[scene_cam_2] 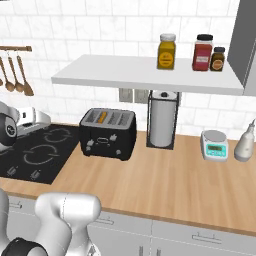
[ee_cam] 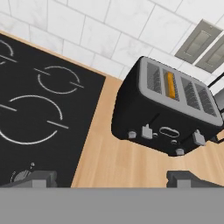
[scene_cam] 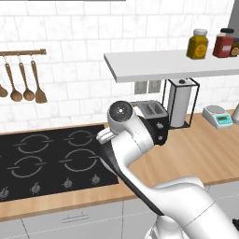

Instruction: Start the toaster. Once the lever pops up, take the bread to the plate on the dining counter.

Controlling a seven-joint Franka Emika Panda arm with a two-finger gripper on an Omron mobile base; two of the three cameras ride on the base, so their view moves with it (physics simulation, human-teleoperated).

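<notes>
Two slots top the toaster in the left base view; it stands on the worktop right of the hob, half hidden behind the arm.

From the right base view, the toaster sits left of the paper-towel holder, with the bread as an orange strip in one slot.

In the hand view, the pincer hangs wide open and empty, short of the toaster. Bread stands deep in a slot. I judge it light and crumbly, best pinched gently across its flat faces at the top crust. Lever looks stiff.
</notes>
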